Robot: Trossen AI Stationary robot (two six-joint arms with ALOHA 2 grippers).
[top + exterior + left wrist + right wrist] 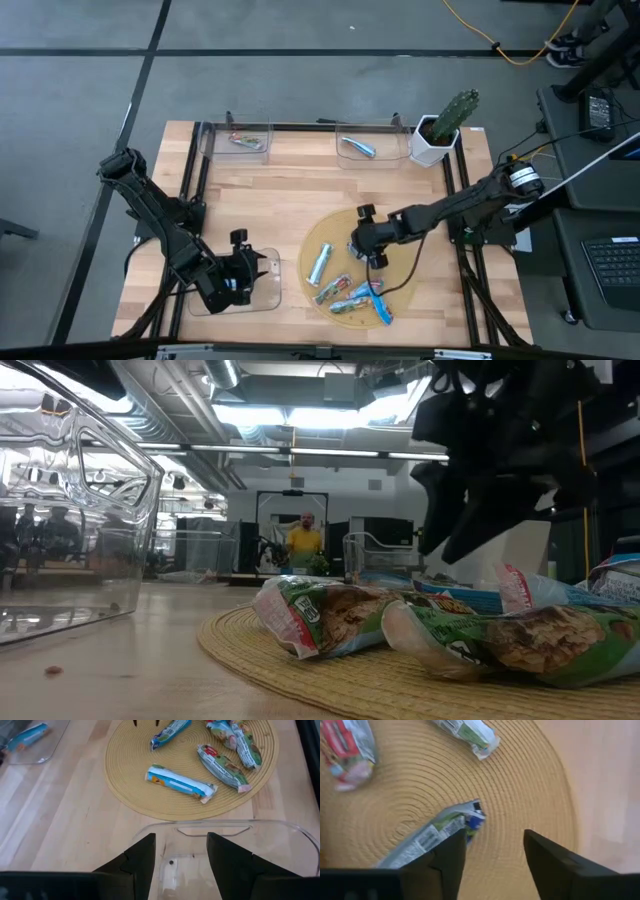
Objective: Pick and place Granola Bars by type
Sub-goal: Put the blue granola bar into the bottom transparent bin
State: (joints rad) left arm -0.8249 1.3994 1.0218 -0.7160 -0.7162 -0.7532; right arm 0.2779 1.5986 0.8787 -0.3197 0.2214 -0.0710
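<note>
On your table (300, 170), a round woven mat (330, 240) near the front edge carries most of the granola bars (350, 290). Your right end effector (372, 255) hovers over the mat, fingers apart, holding nothing. Your left end effector (243, 275), open and empty, sits over the clear tray (268, 300) at the front-left corner.

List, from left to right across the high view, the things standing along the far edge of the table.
Clear tray holding a green and red bar → clear tray holding a blue bar → potted cactus.
</note>
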